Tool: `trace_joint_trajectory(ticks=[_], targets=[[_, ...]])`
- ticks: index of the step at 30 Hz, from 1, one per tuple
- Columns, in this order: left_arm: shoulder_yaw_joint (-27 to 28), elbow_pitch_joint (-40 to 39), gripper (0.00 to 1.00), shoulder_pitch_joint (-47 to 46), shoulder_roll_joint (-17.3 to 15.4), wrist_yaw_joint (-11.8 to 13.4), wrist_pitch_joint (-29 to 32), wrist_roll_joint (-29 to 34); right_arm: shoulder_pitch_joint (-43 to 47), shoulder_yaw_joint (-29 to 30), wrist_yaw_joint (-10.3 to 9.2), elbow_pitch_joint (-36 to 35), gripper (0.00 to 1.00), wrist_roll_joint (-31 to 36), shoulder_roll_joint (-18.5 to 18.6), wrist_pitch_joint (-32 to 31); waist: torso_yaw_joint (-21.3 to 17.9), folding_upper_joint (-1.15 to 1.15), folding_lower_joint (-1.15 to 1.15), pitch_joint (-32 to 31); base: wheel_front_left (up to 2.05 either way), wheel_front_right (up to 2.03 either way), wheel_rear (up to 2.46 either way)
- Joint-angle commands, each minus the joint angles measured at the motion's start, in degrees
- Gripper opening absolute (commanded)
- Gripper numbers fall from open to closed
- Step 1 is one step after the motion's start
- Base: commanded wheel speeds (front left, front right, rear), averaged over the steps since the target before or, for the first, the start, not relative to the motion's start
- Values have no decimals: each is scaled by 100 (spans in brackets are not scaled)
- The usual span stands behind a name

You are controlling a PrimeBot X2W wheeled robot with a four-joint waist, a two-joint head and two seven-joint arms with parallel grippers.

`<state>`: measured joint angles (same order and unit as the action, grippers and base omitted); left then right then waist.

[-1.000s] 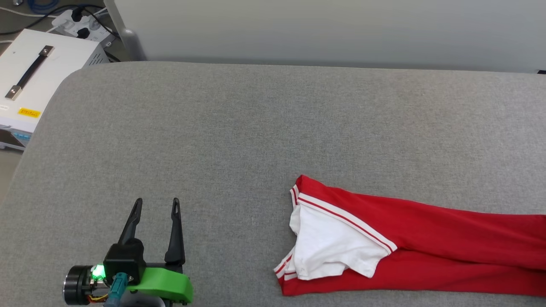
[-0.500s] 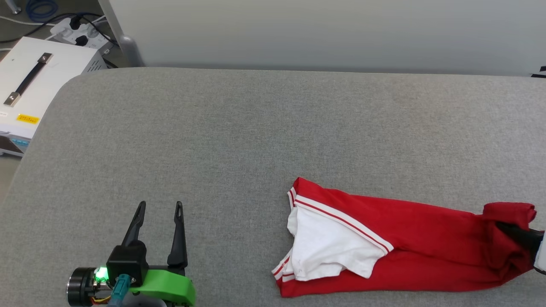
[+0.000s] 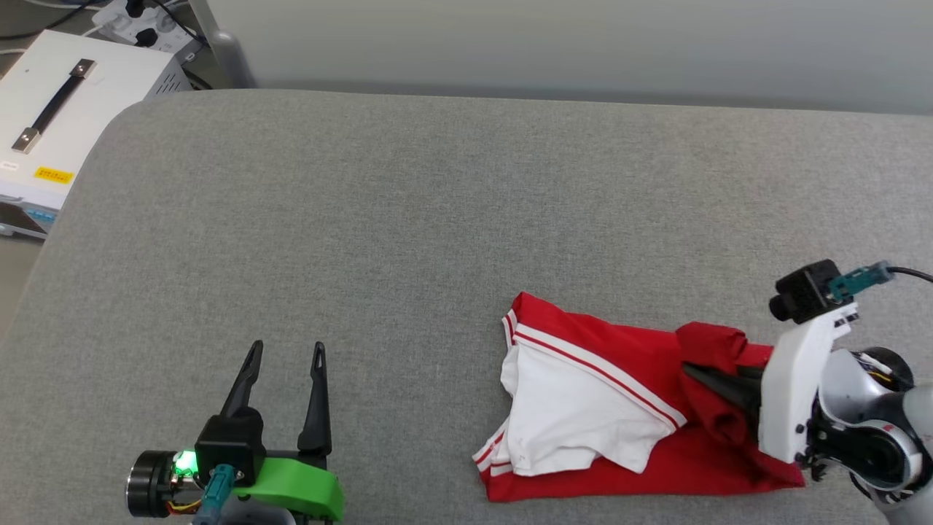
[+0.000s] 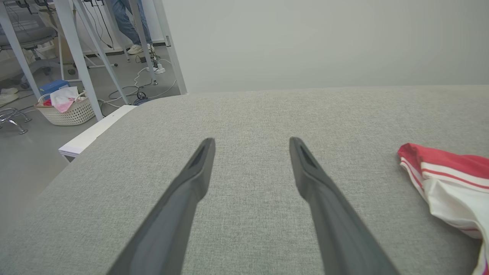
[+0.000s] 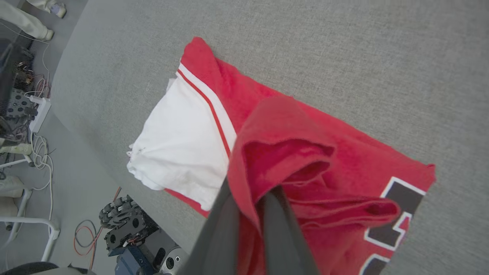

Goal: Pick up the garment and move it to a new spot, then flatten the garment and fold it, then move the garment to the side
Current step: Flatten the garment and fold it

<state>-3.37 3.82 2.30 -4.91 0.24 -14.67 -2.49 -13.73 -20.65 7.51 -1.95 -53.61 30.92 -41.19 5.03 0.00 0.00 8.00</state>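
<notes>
the right tool [image 3: 691, 369] pinches a red fold of the garment [image 3: 627, 350], near the front edge of the tabletop [image 3: 437, 219]. the left tool [image 3: 286, 351] is wide and empty. the thin fold may slip out and bunch up.

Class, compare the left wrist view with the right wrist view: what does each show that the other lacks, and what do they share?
Left wrist view: the left gripper, open and holding nothing over the grey cushion, with a laundry basket and a person's legs on the floor beyond. Right wrist view: the right gripper shut on a raised red fold of the garment, and the black white-outlined lettering. Shared: the white sleeve with striped trim, lying on the cushion.
</notes>
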Motion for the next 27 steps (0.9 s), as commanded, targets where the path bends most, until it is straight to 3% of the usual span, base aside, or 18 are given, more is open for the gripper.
trace_joint_trajectory(ticks=[1, 17, 27], targets=[[-5, 18, 100, -126, 50, -27, -33, 39, -185, -146, -2, 4, 0, 110, -91, -40, 33, 0, 0, 72, 0, 0, 0], [-112, 80, 100, -399, 138, -78, -33, 49, -1899, -1934, -2, 1336, 0, 854, -1036, 383, 137, 0, 0, 403, 0, 0, 0], [-198, 126, 100, -534, 171, -70, -33, 40, -2181, -2822, -2, 2543, 0, 1007, -1203, 737, 206, 0, 0, 540, 0, 0, 0]])
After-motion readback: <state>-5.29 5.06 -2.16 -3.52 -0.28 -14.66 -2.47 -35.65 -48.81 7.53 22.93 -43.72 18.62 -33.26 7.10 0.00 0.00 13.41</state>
